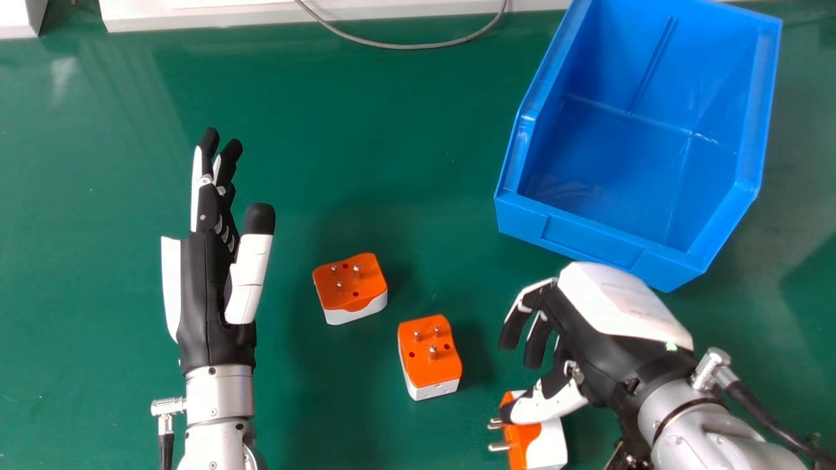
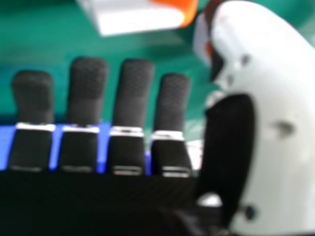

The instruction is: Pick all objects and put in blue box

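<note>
My right hand (image 1: 614,333) hangs at the lower right of the head view, palm down, fingers relaxed and apart, holding nothing. Its thumb overlaps an orange and white plug adapter (image 1: 545,444) lying on its side; contact cannot be told. Two more adapters, one orange-topped (image 1: 353,284) and another (image 1: 431,356), stand pins up between the hands. The blue box (image 1: 581,235) is beyond the right hand, with nothing in it. My left hand (image 1: 212,294) is at the left, fingers straight. In the right hand view, the right hand (image 2: 130,98) shows spread fingers near a white and orange adapter (image 2: 138,17).
A green tabletop (image 1: 392,163) lies under everything. A grey cable (image 1: 418,46) curves along the far edge, beside a white ledge (image 1: 261,16). The blue box's near wall stands close to the right hand's back.
</note>
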Tool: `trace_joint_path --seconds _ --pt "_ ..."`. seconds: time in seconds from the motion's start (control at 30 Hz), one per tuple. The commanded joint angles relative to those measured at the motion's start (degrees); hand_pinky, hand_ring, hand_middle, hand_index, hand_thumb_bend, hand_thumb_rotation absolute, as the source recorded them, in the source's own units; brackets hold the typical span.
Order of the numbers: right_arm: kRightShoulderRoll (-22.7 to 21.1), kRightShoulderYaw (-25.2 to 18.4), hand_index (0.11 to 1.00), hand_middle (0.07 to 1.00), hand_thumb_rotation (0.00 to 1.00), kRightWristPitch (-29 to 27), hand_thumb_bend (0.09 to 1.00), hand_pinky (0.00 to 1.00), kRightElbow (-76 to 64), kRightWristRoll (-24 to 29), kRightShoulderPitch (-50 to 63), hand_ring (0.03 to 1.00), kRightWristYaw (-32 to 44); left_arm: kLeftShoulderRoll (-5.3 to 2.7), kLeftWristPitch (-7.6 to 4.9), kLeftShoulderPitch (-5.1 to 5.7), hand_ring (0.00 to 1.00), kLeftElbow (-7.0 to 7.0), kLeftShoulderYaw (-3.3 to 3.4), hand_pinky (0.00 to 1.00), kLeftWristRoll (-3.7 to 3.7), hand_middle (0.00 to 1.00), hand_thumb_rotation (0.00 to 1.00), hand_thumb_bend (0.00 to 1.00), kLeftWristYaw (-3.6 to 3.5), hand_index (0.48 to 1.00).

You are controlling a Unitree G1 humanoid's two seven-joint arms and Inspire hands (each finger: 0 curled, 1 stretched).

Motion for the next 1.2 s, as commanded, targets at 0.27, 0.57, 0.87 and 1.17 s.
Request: trace_joint_path --seconds 0.27,0.57,0.87,1.17 --pt "-1.05 1.68 0.657 0.661 0.08 -1.5 0.804 0.4 -4.45 -10.35 0.9 0.561 4.0 0.01 -1.4 0.35 0.97 -1.24 -0.22 1.0 0.59 0.94 0.88 0.88 0.34 0.96" --pt "0.34 -0.87 0.803 0.844 0.15 -2.22 0.96 0.57 -9.21 -9.87 2.71 0.797 10.24 -0.15 -1.45 0.18 0.97 -0.85 -0.19 1.0 0.31 0.94 0.88 0.88 0.1 0.959" --pt "0.3 -3.19 0.921 0.976 0.18 -4.58 0.996 0.82 -13.77 -9.71 5.34 0.969 13.02 -0.15 -1.52 0.21 0.96 -0.96 -0.34 1.0 1.17 0.94 0.89 0.89 0.59 0.957" --pt "0.74 -1.61 0.927 0.991 0.18 -8.39 1.0 0.9 -10.95 -14.81 7.05 0.995 10.79 -0.43 -1.45 -0.02 0.96 -1.28 -0.2 1.0 1.03 0.93 0.88 0.88 0.54 0.957"
